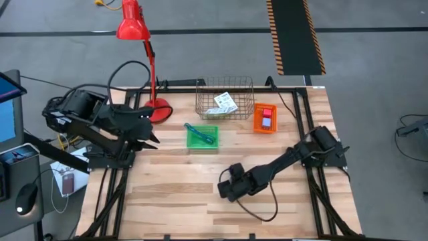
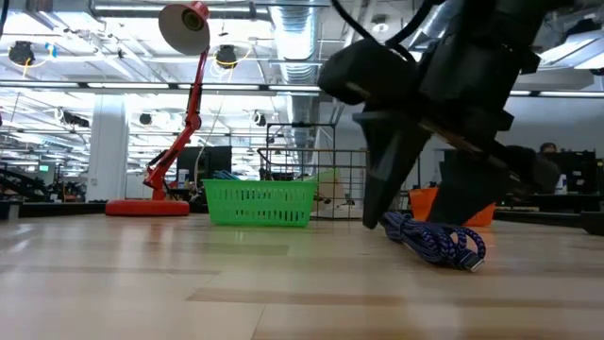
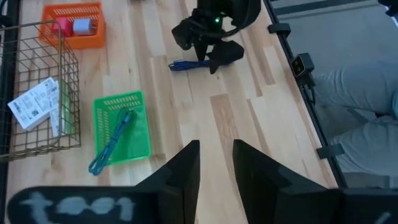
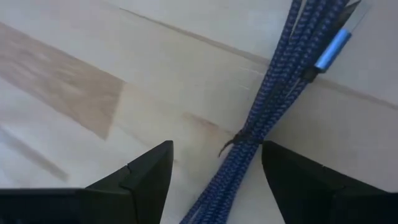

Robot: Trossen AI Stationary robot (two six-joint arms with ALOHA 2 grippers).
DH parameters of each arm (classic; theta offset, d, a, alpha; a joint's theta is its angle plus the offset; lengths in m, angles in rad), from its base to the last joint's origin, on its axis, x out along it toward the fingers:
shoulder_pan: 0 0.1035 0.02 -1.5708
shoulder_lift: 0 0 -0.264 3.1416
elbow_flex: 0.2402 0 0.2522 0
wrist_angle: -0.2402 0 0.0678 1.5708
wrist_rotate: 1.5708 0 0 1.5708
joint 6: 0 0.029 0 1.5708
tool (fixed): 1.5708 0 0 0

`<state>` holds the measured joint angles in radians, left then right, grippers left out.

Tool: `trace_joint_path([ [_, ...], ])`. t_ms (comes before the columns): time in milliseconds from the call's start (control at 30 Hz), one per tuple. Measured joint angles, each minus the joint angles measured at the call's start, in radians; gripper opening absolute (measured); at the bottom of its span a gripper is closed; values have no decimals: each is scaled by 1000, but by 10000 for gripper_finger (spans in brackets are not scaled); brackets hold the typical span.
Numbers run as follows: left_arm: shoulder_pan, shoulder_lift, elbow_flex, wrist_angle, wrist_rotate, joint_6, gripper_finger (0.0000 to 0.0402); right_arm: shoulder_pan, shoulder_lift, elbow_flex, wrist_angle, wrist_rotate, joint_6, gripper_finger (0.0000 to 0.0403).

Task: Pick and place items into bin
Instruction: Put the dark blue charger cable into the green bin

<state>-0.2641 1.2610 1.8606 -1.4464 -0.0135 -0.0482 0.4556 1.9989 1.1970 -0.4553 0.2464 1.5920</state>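
A dark blue braided cord bundle [image 4: 273, 99] lies on the wooden table, also seen in the low view [image 2: 434, 238]. My right gripper [image 4: 214, 152] is open just above it, one finger on either side, touching nothing; it shows in the high view [image 1: 226, 189]. A teal cord [image 3: 112, 140] lies in the green basket [image 1: 202, 136]. A white printed packet [image 1: 225, 102] lies in the wire basket [image 1: 204, 100]. A pink-red block [image 3: 62, 25] and a pale blue-grey block [image 3: 81, 26] sit in the orange bin [image 1: 265, 119]. My left gripper [image 3: 214, 162] is open and empty at the table's left.
A red desk lamp [image 1: 144, 40] stands with its base [image 1: 159, 110] at the table's far left. The three containers stand grouped at the far middle. A person's grey-clad legs [image 3: 360, 106] show beyond the table's edge. Bare wood lies along the near side [image 1: 174, 207].
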Motion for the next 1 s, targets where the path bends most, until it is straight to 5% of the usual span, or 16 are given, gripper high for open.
trace_joint_path([
  [167, -27, 0, 0, 0, -4, -18, 84, -5, 41, 86, -168, 0, -48, 195],
  [400, -72, 0, 0, 0, -66, -27, 84, -28, 38, 154, -263, 99, -237, 23],
  [800, -92, 0, 0, 0, -105, -45, 84, -202, 32, 385, -342, 281, -760, 16],
  [1000, -92, 0, 0, -3, -104, -66, 84, -320, 30, 473, -250, 255, -1121, 10],
])
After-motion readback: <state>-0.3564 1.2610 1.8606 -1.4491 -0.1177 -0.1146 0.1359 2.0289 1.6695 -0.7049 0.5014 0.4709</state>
